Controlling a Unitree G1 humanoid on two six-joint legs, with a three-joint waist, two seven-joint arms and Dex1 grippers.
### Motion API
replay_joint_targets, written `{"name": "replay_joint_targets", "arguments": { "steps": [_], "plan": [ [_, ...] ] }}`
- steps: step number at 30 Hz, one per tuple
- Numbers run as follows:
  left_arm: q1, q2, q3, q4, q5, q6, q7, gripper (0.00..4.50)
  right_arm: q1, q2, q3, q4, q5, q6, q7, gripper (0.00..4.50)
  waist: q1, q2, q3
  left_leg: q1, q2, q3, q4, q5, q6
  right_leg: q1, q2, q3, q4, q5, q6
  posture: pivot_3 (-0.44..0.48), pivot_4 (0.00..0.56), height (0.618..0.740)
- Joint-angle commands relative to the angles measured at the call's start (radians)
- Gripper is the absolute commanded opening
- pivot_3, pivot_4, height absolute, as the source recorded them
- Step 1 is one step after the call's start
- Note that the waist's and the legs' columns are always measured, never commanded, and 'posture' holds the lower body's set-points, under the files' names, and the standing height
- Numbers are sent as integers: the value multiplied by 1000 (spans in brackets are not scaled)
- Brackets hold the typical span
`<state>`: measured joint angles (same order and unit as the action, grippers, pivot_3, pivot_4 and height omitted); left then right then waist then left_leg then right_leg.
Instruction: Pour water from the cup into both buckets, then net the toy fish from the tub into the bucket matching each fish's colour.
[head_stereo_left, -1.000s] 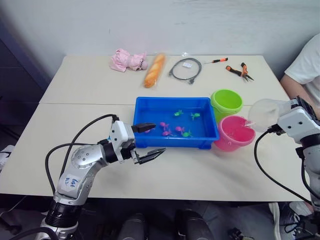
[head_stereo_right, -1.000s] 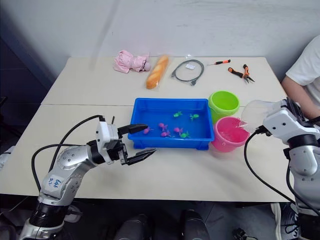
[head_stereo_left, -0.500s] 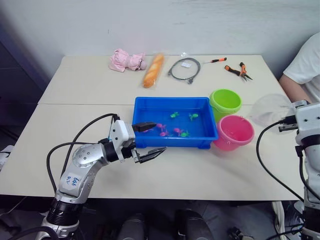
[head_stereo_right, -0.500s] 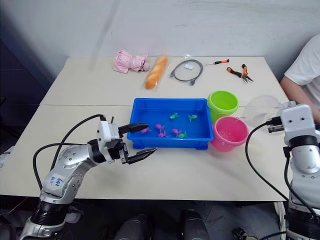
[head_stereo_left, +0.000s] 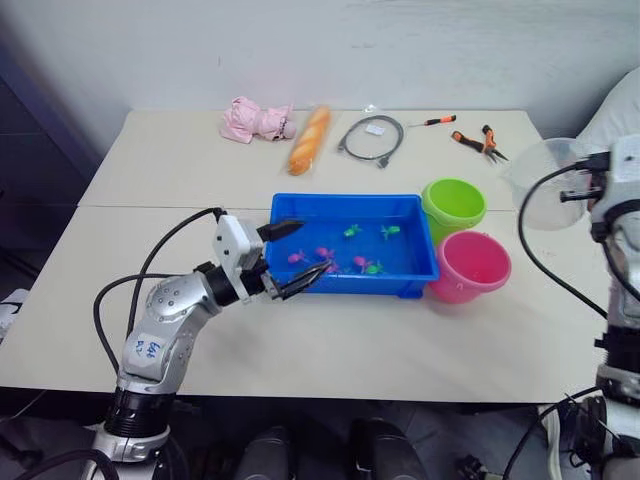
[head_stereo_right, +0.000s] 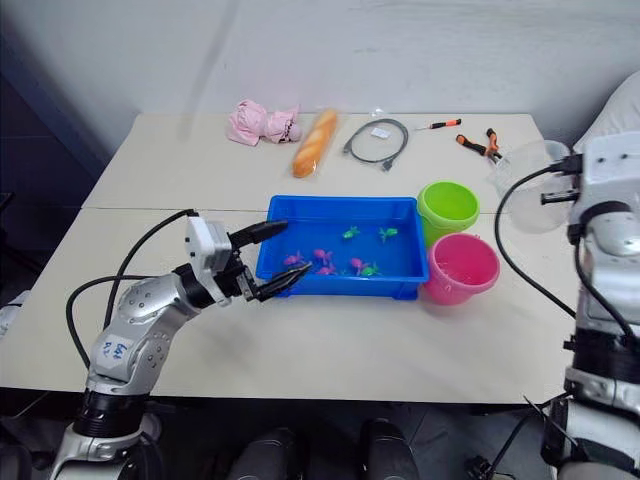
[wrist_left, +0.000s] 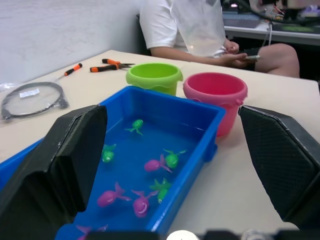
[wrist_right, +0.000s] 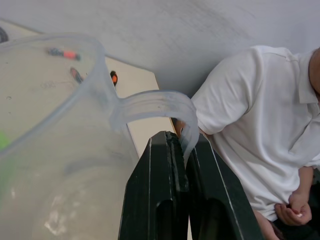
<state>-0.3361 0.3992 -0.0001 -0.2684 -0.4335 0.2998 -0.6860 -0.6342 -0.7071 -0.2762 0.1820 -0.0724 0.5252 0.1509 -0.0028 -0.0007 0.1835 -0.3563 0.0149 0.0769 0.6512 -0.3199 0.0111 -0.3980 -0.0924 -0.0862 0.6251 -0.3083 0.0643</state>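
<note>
Pouring step, seemingly near its end: right gripper pinching handle of cup, held up well clear of buckets. Left gripper spread wide, tub and fish just beyond its jaws. Next: set cup down, find net.

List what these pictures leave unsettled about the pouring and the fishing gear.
- Water level in the pink bucket and green bucket: head views too small; in the left wrist view the rims hide the insides.
- What remains in the cup: its clear wall gives no readable level.
- Right gripper: shut on the cup's handle; the far side of the handle is hidden.
</note>
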Motion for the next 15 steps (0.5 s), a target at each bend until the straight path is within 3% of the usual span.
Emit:
{"name": "replay_joint_targets", "arguments": {
  "steps": [1,9,15],
  "plan": [
    [-14,-5,15,-22,-14,5,11,4500,-67,-42,52,67,-86,-125,-68,61,0,0,0,0,0,0,0,0,0,-1,0,0,0,0,0,0,150,738],
    [-2,-6,17,-40,-13,13,21,4500,-118,-63,225,185,-241,-324,-110,61,-1,0,0,-3,0,1,0,1,0,-2,0,0,0,0,1,0,150,738],
    [5,-4,11,-49,-7,11,24,4500,-133,-70,269,230,-305,-382,-139,61,-1,0,0,-3,0,1,1,1,-1,-2,0,0,-1,0,1,0,150,738]
  ]
}}
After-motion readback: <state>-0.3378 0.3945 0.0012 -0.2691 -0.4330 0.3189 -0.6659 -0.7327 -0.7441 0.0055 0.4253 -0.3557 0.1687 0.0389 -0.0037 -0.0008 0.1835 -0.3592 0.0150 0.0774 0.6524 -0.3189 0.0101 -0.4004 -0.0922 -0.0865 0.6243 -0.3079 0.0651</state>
